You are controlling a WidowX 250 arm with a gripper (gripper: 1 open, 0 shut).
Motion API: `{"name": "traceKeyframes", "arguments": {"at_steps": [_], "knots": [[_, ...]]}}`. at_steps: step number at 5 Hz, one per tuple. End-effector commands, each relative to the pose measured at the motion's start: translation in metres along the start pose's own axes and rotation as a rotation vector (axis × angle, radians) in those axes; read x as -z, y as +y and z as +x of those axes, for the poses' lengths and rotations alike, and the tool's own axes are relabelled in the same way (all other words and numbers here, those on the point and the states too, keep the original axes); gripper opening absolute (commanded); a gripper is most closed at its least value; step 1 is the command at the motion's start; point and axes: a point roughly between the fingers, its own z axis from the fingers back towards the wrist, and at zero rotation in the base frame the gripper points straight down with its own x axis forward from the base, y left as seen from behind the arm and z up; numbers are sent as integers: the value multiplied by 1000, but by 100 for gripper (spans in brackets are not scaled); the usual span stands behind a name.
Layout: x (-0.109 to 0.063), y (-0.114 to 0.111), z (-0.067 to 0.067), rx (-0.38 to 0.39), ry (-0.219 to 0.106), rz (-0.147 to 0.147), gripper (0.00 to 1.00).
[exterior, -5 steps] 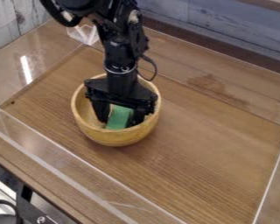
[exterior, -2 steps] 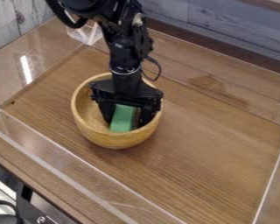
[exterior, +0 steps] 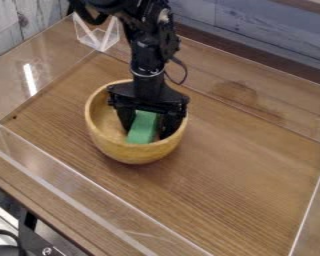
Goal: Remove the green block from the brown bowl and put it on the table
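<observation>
Compared with a second ago, the black gripper (exterior: pixel 147 122) sits a little higher and farther right in view, still inside the brown bowl (exterior: pixel 107 138), its jaws spread wide either side of the green block (exterior: pixel 145 127), which lies in the bowl, not clamped. Dark wood-grain table (exterior: pixel 243 160) stretches around, fenced by glossy clear acrylic walls (exterior: pixel 69 185). Round, thick-walled, pale wood frames the matte rectangular bar.

No text, label, brand, number or sign can be read anywhere in the view.
</observation>
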Motion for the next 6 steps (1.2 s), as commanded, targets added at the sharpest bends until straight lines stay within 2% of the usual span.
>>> {"name": "traceKeyframes", "arguments": {"at_steps": [1,2,4,6], "knots": [[5,16,4,-92,27,25,100],[6,28,7,-164,44,39,100],[3,38,-11,-153,68,54,100],[-1,47,-23,-163,89,89,100]]}}
